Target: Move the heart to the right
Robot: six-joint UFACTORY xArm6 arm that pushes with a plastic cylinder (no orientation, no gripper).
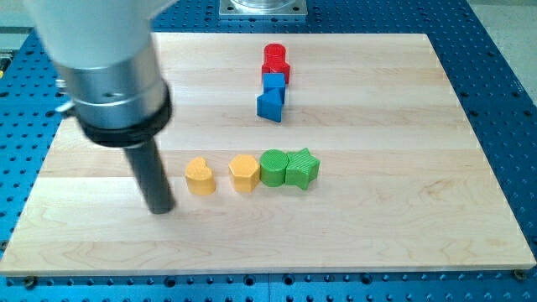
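Nearest the view's bottom, my tip (161, 209) rests on the table (377, 218), grasping nothing, just left of the yellow heart (200, 177); a yellow hexagon (243, 173) sits to the heart's right.

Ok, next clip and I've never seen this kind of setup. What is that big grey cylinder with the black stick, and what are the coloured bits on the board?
The grey cylinder is the end of a robot arm. It has no grasping tool, only a dark rod, so nothing is held; the rod's lower end, my tip, slides along the wooden board and pushes blocks. There is one camera, looking down at the board at an angle.

My tip stands just to the view's left of the yellow heart, apart from it. Further right in the same row come a yellow hexagon-like block, then a green round block and a green star, these three close together. Toward the view's top sit two red blocks and two blue blocks, shapes unclear.
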